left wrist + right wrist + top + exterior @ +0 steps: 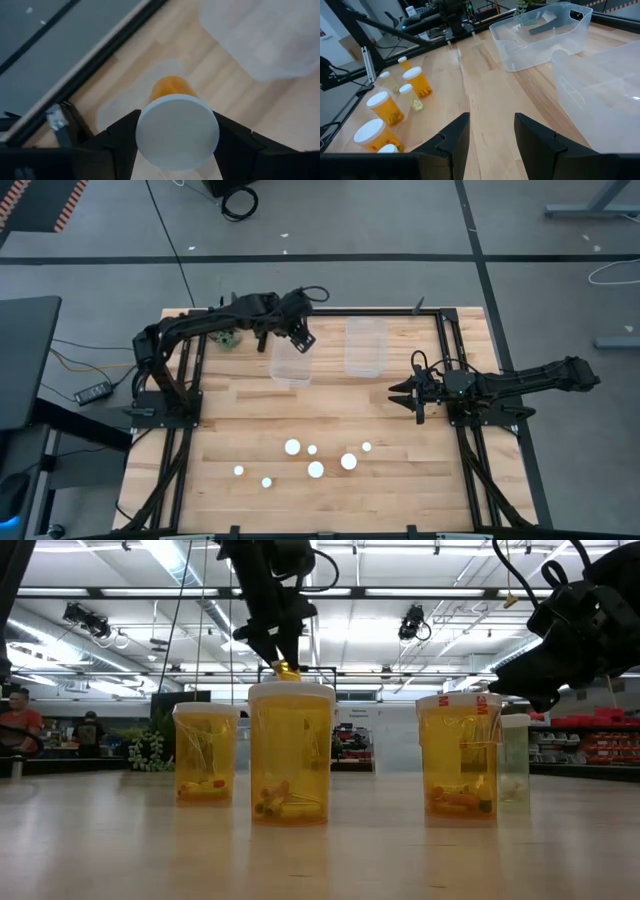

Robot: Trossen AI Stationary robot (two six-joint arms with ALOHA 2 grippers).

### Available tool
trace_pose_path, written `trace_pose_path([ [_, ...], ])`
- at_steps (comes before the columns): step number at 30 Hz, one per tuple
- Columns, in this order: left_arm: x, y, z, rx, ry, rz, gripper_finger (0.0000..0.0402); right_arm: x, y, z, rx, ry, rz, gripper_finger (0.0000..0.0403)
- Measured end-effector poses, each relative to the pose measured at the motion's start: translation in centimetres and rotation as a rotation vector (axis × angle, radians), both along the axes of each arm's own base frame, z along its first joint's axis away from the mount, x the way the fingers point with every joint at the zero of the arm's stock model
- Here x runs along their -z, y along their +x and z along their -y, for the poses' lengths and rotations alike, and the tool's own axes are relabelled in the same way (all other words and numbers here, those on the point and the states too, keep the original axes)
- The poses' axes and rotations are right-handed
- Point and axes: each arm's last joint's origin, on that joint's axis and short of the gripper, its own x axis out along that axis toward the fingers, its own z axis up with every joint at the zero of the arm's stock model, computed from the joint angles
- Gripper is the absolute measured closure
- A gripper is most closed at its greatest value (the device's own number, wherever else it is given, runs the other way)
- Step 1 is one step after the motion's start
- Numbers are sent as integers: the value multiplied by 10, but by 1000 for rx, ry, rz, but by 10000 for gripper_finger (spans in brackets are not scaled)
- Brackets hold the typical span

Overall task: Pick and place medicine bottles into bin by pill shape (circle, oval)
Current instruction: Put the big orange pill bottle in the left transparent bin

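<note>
Pale wooden table [250, 405], grey floor [90, 280]

Big open lab or workshop hall: grey concrete floor [400, 220], ceiling strip lights [180, 565], red storage shelving [590, 735] far right, seated person [18, 725] far left, butcher-block table [330, 420].

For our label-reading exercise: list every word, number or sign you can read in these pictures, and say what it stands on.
None can be read.
Red markings at the rim of the right orange bottle in the low view: too blurred.
Signs in the room behind: too small.
White cap of the bottle in the left gripper: blank.
</note>
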Motion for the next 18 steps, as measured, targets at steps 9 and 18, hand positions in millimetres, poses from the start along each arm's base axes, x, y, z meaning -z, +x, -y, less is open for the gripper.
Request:
trace_pose_path([
  [9, 23, 4, -23, -33, -20, -47, 185, 0, 0, 0, 0, 0, -2, 242],
  [18, 55, 15, -28, -14, -101, -115, 177, 1, 0, 0, 0, -1, -10, 242],
])
